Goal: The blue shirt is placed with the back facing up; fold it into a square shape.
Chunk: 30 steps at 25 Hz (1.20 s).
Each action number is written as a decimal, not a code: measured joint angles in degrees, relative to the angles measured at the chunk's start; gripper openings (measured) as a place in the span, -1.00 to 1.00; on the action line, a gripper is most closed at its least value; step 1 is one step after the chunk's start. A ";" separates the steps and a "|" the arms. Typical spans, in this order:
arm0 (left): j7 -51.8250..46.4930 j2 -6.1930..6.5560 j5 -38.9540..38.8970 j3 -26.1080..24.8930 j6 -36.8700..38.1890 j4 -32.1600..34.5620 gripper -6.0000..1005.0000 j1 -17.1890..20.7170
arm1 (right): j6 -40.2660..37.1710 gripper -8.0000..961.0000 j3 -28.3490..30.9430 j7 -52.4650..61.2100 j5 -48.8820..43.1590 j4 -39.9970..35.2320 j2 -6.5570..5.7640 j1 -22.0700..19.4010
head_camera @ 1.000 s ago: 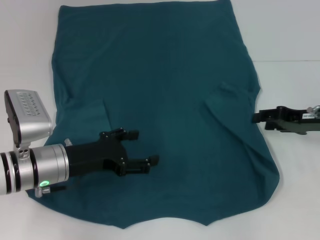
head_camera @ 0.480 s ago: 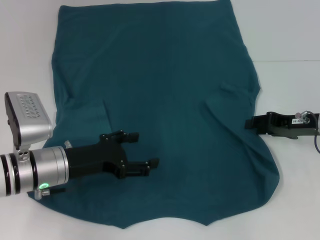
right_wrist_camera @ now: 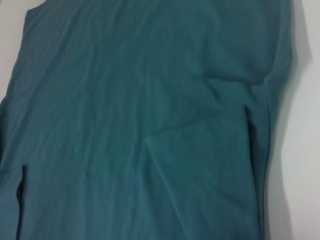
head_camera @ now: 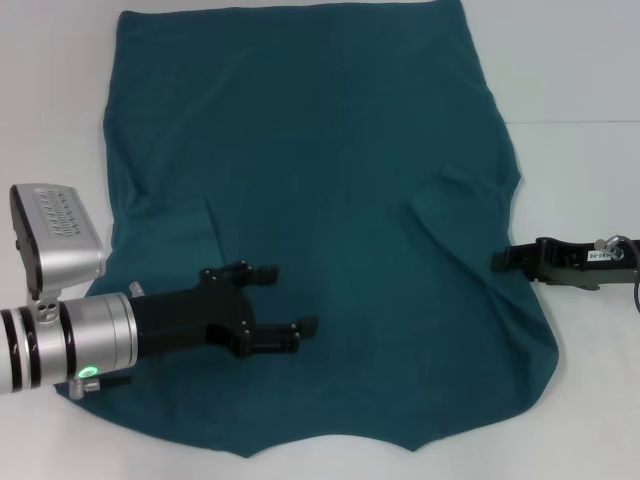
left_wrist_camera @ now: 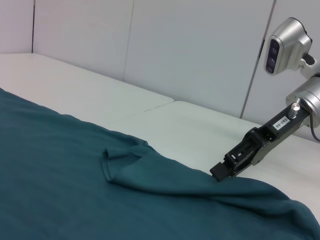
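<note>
The blue shirt lies spread flat on the white table, plain side up, with both sleeves folded inward: one sleeve on the left and one sleeve on the right. My left gripper hovers open over the shirt's near left part, holding nothing. My right gripper is low at the shirt's right edge, just below the right sleeve fold. In the left wrist view the right gripper has its tip at the cloth's edge beside the shirt. The right wrist view is filled by the shirt and a sleeve fold.
The white table shows bare to the right of the shirt and along the near edge. A seam line crosses the table on the right. A pale wall stands behind the table.
My right gripper has shifted toward the near side along the shirt's right edge and sits slightly closer to the cloth. The left arm has hardly moved.
</note>
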 joint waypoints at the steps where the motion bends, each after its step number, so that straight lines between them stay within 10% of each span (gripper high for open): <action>1: 0.00 0.00 0.00 0.01 0.00 0.00 0.89 -0.04 | 0.01 -0.03 0.05 -0.01 0.05 -0.04 0.03 -0.03; 30: -0.35 0.05 -0.81 -0.37 -0.07 0.17 0.89 -0.10 | -3.02 -0.96 4.37 -8.32 2.04 -0.28 2.16 0.14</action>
